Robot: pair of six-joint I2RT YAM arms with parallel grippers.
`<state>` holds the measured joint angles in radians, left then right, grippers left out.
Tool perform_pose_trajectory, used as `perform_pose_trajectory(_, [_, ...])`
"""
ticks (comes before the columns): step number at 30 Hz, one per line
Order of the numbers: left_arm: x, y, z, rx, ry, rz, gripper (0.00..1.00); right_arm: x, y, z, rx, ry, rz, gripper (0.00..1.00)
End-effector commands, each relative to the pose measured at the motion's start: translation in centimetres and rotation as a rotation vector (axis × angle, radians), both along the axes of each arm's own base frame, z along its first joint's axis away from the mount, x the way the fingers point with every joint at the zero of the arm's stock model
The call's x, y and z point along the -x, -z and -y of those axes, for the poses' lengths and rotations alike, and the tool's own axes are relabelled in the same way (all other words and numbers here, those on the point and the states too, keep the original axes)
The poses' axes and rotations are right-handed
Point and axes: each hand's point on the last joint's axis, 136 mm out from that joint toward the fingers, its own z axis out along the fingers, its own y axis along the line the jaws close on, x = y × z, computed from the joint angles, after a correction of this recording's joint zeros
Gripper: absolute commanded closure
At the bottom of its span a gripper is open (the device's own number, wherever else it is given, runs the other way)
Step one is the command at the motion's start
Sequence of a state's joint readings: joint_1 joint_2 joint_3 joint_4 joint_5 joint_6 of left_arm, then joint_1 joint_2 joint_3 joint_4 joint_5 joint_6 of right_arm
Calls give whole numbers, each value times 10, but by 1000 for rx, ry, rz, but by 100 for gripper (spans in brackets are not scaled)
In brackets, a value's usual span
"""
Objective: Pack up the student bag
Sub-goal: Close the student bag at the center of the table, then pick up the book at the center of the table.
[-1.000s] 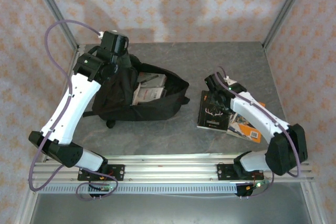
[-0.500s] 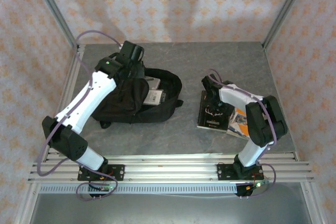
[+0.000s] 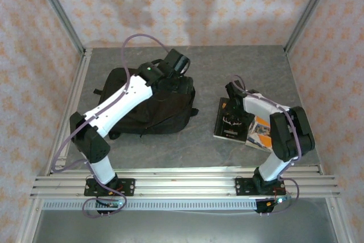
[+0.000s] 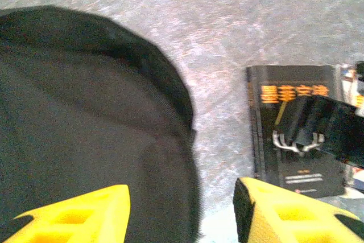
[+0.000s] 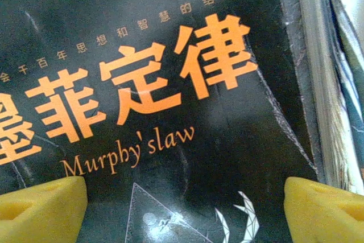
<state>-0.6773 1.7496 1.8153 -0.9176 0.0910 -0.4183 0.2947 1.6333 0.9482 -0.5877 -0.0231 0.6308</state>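
Right claw point(image 5: 185, 197) wide over black book point(image 5: 159, 112)

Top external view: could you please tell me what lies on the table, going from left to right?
Backpack → black book → orange book, lying beside the black one.

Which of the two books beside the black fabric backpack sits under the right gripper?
The black-covered book with orange lettering and "Murphy's law"; the right gripper, jaws open, frames its cover. The orange-and-white book lies beside it.
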Motion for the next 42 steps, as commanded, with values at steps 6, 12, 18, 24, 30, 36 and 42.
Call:
perform_pose_trajectory(6, [5, 13, 40, 90, 28, -132, 43, 56, 17, -57, -326, -46, -76, 20])
perform_pose_trajectory(12, [23, 77, 80, 107, 62, -280, 43, 95, 12, -61, -285, -113, -100, 22])
perform_pose_trajectory(18, [29, 120, 94, 32, 96, -341, 43, 102, -38, -27, -165, -79, 25, 27])
perform_pose_trajectory(24, [21, 151, 109, 14, 117, -384, 45, 95, -58, 0, -138, 68, 104, 33])
perform_pose_trajectory(30, [13, 178, 122, -14, 170, -410, 45, 84, -35, -13, -249, 129, 75, 53])
perform_pose_trajectory(36, [5, 203, 124, -69, 197, -413, 45, 76, -15, -18, -250, 140, 11, 62])
perform_pose_trajectory(42, [9, 233, 122, -111, 221, -457, 45, 79, -5, -9, -226, 189, -15, 65])
